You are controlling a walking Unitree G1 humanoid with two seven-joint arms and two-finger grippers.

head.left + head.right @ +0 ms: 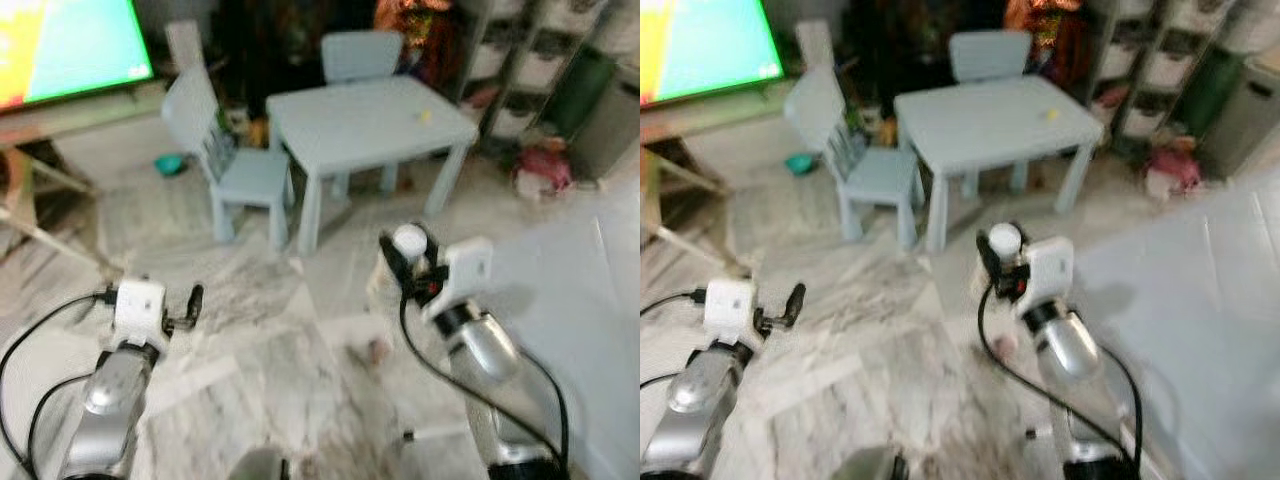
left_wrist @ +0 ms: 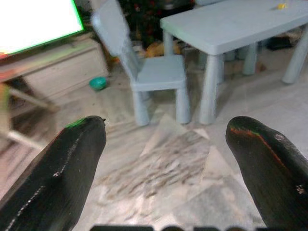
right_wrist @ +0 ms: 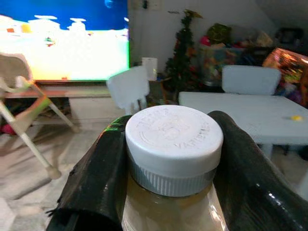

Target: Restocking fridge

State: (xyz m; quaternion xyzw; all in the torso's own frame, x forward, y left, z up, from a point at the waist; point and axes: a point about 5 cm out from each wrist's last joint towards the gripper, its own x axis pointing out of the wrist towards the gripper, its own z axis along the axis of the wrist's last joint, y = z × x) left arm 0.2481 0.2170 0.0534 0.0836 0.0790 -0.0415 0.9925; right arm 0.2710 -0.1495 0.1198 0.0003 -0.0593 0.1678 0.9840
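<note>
Bottle point(image 3: 171, 192) body hidden; right end effector point(image 3: 168, 159) clamps neck.

White cap point(image 3: 174, 137) on a pale amber bottle point(image 3: 168, 214); pale blue surface point(image 1: 370, 122) and chairs point(image 1: 235, 165); grey-veined marble floor point(image 1: 260, 330); small teal bowl point(image 1: 170, 164).

Home playroom: kids' table point(image 1: 370, 120), small chairs point(image 1: 235, 160), TV point(image 1: 70, 45).
</note>
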